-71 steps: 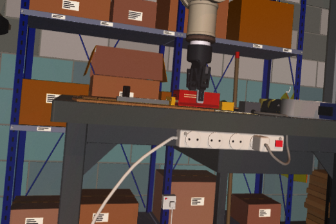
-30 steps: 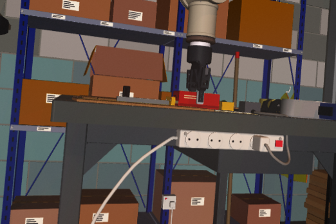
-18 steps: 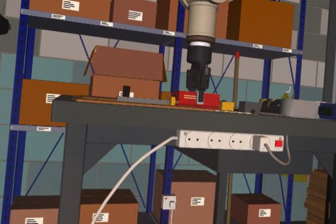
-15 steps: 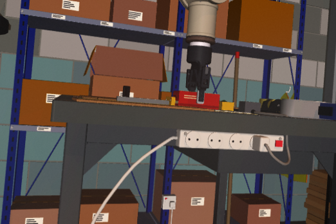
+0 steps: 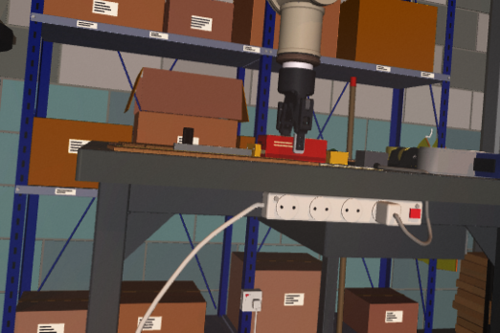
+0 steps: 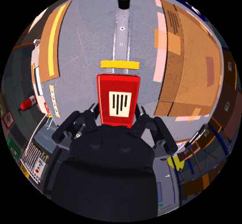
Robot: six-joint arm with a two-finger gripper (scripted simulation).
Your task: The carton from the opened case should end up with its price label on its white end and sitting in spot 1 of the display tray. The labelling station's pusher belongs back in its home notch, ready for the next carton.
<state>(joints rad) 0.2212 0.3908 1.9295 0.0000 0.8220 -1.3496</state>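
The near end of the red carton point(image 6: 118, 101) is hidden under my wrist, so I cannot see its white end. The carton point(image 5: 293, 147) lies flat on the bench with a barcode label on its top face, and my gripper point(image 6: 116, 120) stands open astride it point(image 5: 296, 137), holding nothing. A yellow stop point(image 6: 119, 65) lies just beyond the carton's far end. Past it a grey rail point(image 6: 121, 30) runs away to a black pusher knob point(image 6: 124, 2), seen from the side at the rail's left end point(image 5: 187, 134). A second yellow block point(image 5: 338, 157) sits right of the carton.
The opened cardboard case point(image 5: 187, 113) stands at the back left of the bench point(image 6: 190, 62). A flat cardboard tray with a yellow strip point(image 6: 52, 42) lies across the rail from it. A grey device point(image 5: 448, 160) and a thin post point(image 5: 352, 116) stand to the right.
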